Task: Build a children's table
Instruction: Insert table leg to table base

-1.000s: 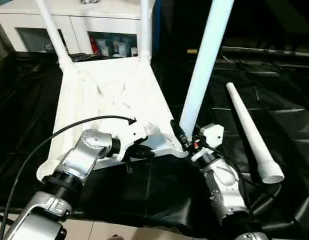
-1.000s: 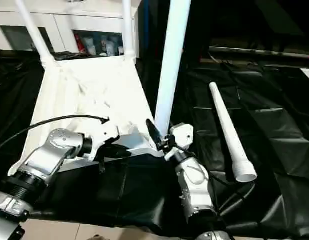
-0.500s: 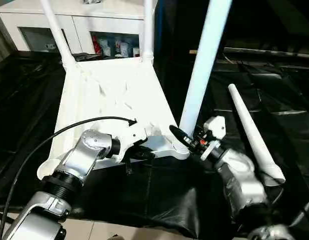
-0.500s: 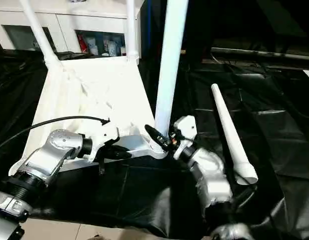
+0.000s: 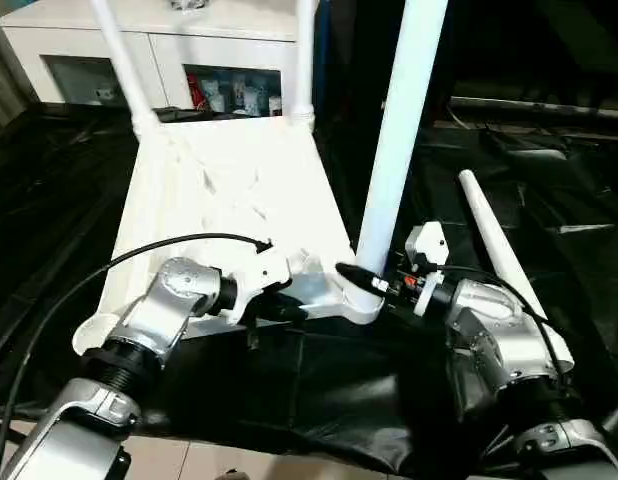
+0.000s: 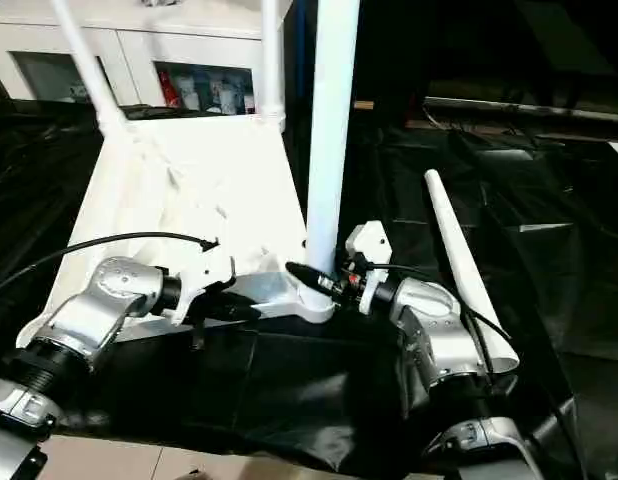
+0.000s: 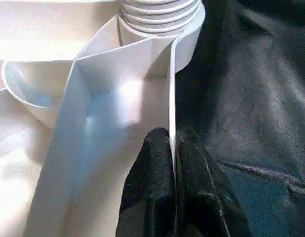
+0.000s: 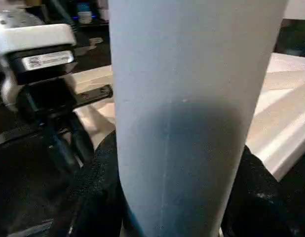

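The white table top (image 5: pixel 229 190) lies upside down on black cloth, ribbed side up. Two legs (image 5: pixel 124 70) (image 5: pixel 305 60) stand in its far corners. A third leg (image 5: pixel 399 130) stands upright in the near right corner socket (image 5: pixel 359 305). My right gripper (image 5: pixel 374 285) is shut on this leg just above the socket, with a black finger (image 8: pixel 100 168) on each side of the tube. My left gripper (image 5: pixel 284 308) is shut on the top's thin near rim (image 7: pixel 170 98), close to the same corner. A fourth leg (image 5: pixel 499 260) lies loose on the cloth to the right.
Black cloth (image 5: pixel 319 390) covers the floor around the table top. A white cabinet (image 5: pixel 189 40) with small bottles on its shelf stands behind the far edge. A black cable (image 5: pixel 119 265) arcs over my left forearm.
My right forearm has swung out to the right while its gripper stayed on the base of the standing leg. The left gripper has kept its hold on the rim.
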